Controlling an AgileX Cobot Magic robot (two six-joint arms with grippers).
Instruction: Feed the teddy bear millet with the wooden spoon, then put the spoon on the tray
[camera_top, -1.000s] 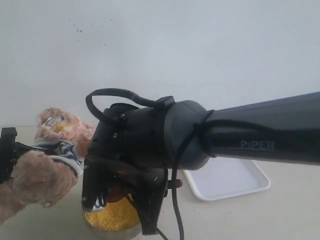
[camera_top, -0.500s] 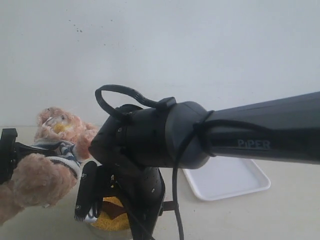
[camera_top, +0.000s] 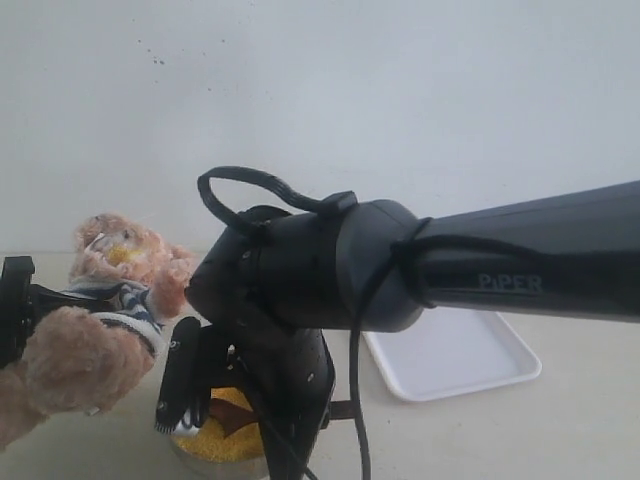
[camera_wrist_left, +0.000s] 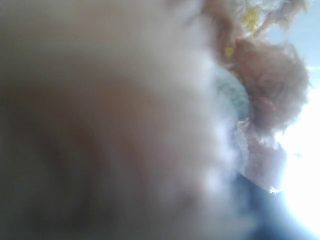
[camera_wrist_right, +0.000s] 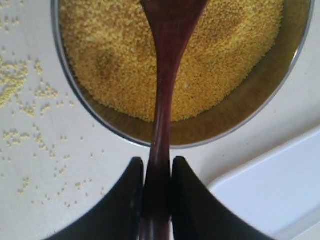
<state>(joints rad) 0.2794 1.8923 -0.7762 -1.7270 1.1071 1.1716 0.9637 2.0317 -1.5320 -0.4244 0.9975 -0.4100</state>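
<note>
While left gripper (camera_top: 30, 298) holds bear (camera_top: 125, 255) up beside bowl (camera_wrist_right: 260, 100), right gripper (camera_wrist_right: 157, 167) clamps spoon (camera_wrist_right: 162, 100) by handle end, head over millet (camera_wrist_right: 100, 60), likely for scooping.

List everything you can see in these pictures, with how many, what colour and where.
teddy bear: one, light brown with a striped shirt, held at the left of the exterior view
millet: one heap, yellow, in the metal bowl
metal bowl: one, silver, on the table below the right arm's wrist
wooden spoon: one, dark reddish-brown, reaching over the millet
spilled grains: many, yellow, on the table beside the metal bowl
tray: one, white, on the table, visible part bare
table: one, off-white
left tool: one, black, clamped on the teddy bear
right tool: one, black, shut on the wooden spoon's handle
right arm: one, black, across the exterior view
</note>
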